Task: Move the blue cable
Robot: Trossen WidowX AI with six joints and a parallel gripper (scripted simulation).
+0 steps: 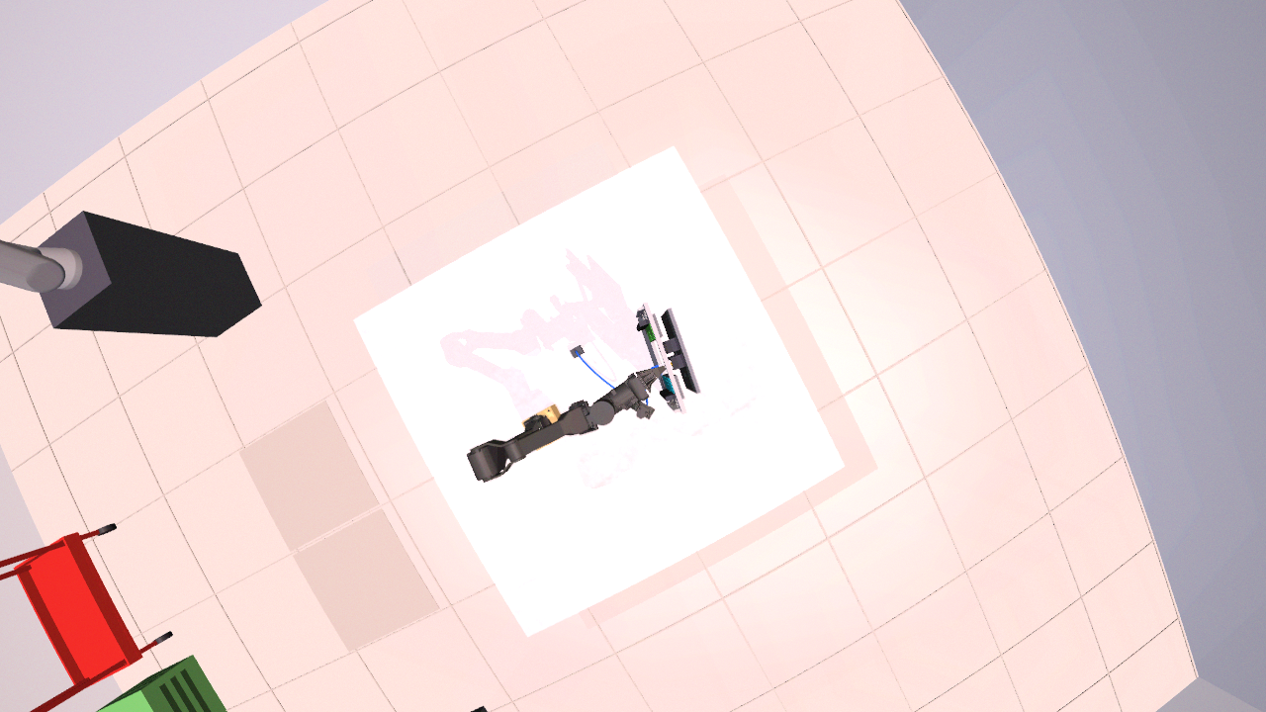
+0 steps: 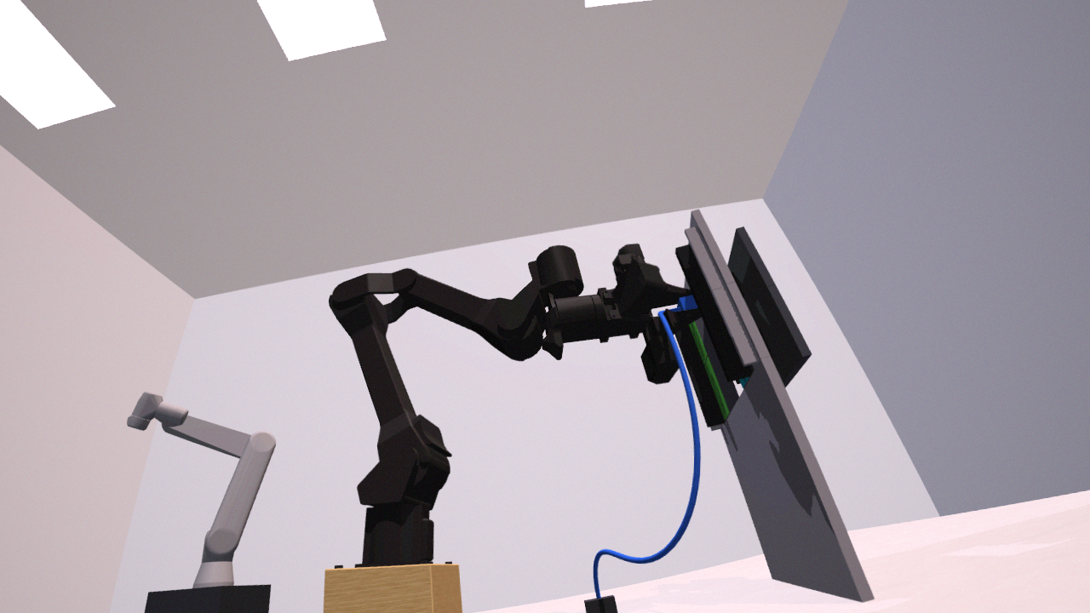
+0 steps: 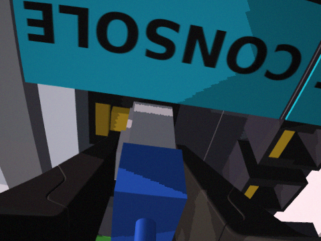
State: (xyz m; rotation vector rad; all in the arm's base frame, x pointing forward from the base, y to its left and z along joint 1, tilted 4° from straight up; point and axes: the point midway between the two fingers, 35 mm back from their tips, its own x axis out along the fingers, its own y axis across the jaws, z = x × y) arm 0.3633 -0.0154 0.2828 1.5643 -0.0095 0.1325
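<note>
Blue cable (image 1: 594,371) (image 2: 694,426) (image 3: 146,231) runs down from its blue plug (image 2: 687,302) (image 3: 148,181), curving to a small black block (image 1: 577,349) (image 2: 600,604) on the worktop (image 1: 531,567). The hand (image 1: 659,373) (image 2: 691,301) (image 3: 146,151) is closed on the plug, a finger against each side. Its pale front end sits at a port by the teal CONSOLE label (image 3: 140,67), which reads upside down in the wrist view.

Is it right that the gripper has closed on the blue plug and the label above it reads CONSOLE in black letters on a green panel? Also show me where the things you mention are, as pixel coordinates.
Not quite: the panel (image 3: 174,77) is teal, not green, as the wrist view shows. The gripper (image 3: 146,151) is closed on the blue plug (image 3: 150,171), and the black CONSOLE lettering is as you say.
</note>
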